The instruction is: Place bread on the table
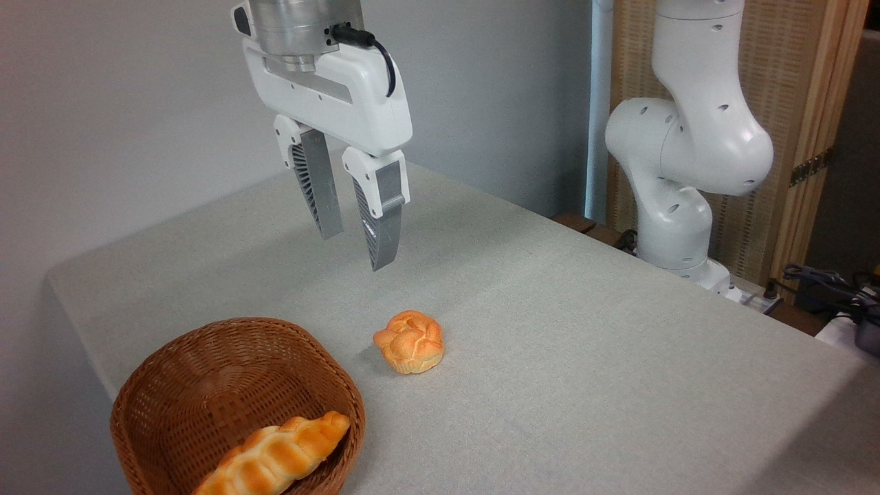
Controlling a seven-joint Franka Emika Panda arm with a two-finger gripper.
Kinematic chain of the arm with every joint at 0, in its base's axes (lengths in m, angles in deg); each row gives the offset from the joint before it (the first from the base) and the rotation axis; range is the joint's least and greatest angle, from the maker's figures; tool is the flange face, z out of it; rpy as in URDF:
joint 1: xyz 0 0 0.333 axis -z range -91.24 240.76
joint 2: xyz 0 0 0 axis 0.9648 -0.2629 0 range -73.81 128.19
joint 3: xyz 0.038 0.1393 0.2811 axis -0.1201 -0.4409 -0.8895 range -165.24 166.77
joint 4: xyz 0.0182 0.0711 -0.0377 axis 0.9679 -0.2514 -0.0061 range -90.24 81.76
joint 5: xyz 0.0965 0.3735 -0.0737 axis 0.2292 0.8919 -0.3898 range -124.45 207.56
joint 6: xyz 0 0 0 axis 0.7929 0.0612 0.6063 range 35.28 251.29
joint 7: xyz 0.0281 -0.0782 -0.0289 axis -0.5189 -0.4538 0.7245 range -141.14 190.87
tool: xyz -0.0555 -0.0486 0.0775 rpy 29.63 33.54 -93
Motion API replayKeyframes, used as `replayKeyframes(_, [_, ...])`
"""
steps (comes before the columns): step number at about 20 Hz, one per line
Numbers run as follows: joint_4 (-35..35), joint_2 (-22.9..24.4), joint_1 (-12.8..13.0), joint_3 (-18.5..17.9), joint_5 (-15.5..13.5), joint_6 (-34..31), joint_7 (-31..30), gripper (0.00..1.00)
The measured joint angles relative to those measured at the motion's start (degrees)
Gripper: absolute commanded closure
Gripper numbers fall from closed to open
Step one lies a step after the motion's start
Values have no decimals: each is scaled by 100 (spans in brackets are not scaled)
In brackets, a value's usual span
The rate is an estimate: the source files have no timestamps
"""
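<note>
Jaws (357, 237) parted, empty, hanging high above bench (584, 344) — we judge grasp not yet begun. Bread (275, 457) lies in wicker basket (172, 371), one end propped on rim. Round bun (410, 342) sits on cloth already. Remaining, we judge: descend, grip, lift out, set down.

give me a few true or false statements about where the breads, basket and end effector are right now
1. The long braided golden loaf lies inside the brown wicker basket. True.
2. The small round knotted bun sits in the basket. False: it rests on the grey-beige cloth-covered table, right of the basket.
3. The white end effector grips the loaf. False: it hangs empty above the table, fingers apart.
4. The bun and basket are apart. True.
</note>
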Motion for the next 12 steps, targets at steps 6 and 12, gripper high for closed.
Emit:
replayKeyframes(6, [0,0,-3,-8,0,-1,0,0])
replayKeyframes(12, [0,-15,3,6,0,142,0,0])
